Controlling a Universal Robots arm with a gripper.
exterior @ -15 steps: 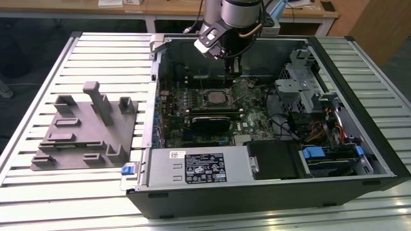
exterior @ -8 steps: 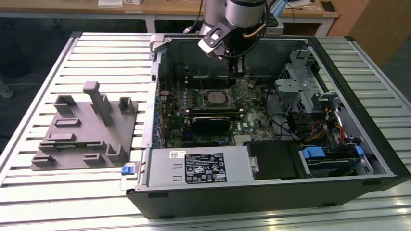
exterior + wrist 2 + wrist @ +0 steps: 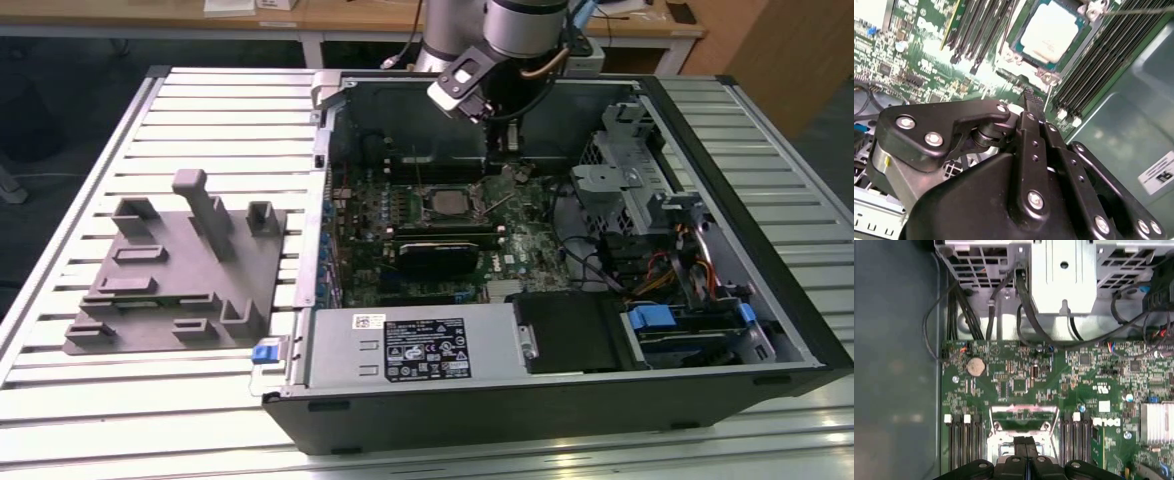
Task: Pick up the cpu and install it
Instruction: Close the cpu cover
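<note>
A: Arm position?

B: The arm (image 3: 514, 30) enters at the upper centre of the exterior view and reaches down into an open computer case (image 3: 534, 425). The case lies on its side on the slatted tabletop (image 3: 214, 120). The end effector (image 3: 503, 140) hangs over the green motherboard (image 3: 527, 240), near the case's far wall.

A: Fingers?

B: Together. In the first wrist view the two black fingertips (image 3: 1020, 442) lie flat against each other with only a thin seam between them, and nothing is held. The second wrist view agrees: they form one narrow tip.

A: And the cpu?

B: The cpu (image 3: 1050, 29) sits flat inside the socket (image 3: 1014, 59) with its silvery top up and a metal frame around it. In the exterior view the socket is at the middle of the board. The end effector's tip is near one corner of the socket, apart from the cpu. I cannot tell whether the tip touches the board.

A: Surroundings?

B: Dark memory slots (image 3: 1089, 65) run along both sides of the socket. There is a coin battery (image 3: 976, 366) on the board, and black cables (image 3: 1029, 325) loop down from the metal cage beyond it. The labelled power supply (image 3: 414, 345) is at the lower centre of the exterior view. A grey block (image 3: 174, 270) rests on the tabletop at the exterior view's left, right beside the case.
</note>
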